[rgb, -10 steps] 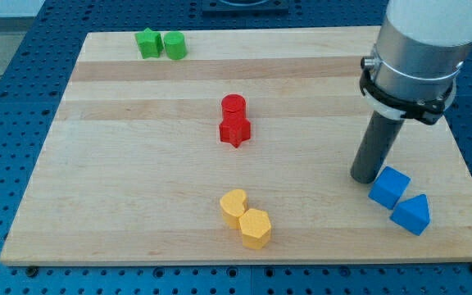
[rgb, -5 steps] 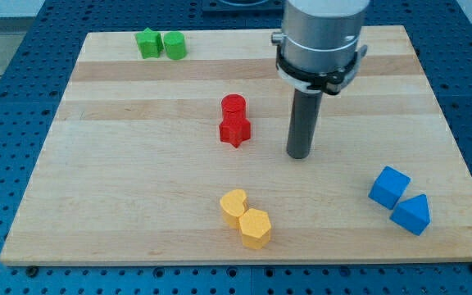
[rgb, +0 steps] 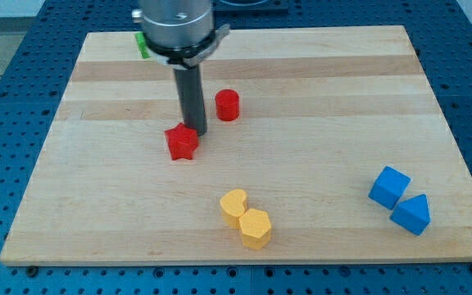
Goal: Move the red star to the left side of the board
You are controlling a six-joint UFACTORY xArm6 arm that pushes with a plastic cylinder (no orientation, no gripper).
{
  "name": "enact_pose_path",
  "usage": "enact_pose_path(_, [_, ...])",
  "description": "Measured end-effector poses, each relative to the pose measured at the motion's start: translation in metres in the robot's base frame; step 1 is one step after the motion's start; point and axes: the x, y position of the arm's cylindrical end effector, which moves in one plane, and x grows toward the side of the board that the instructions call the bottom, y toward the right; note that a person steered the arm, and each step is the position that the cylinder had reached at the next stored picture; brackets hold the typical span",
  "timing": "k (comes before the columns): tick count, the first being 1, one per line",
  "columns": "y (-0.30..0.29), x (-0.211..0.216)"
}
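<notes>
The red star point(rgb: 182, 142) lies on the wooden board point(rgb: 318, 90), a little left of the middle. My tip point(rgb: 195, 133) touches the star's upper right side. A red cylinder point(rgb: 227, 105) stands apart, to the right of the rod and above the star.
A yellow heart point(rgb: 234, 206) and a yellow hexagon point(rgb: 255, 228) sit together near the view's bottom. A blue cube point(rgb: 388, 187) and a blue triangular block point(rgb: 411, 215) lie at the lower right. A green block point(rgb: 141, 43) at the top left is mostly hidden behind the arm.
My tip has swept from the right side leftward across the board. The red star has slid left and down, away from the red cylinder, which shifted slightly left and up.
</notes>
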Motion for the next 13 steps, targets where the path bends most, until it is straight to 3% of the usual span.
enact_pose_path(4, [-0.007, 0.027])
enact_pose_path(6, [0.031, 0.053])
enact_pose_path(7, [-0.052, 0.050])
enact_pose_path(8, [-0.090, 0.045])
enact_pose_path(10, [-0.120, 0.061])
enact_pose_path(13, [-0.164, 0.016])
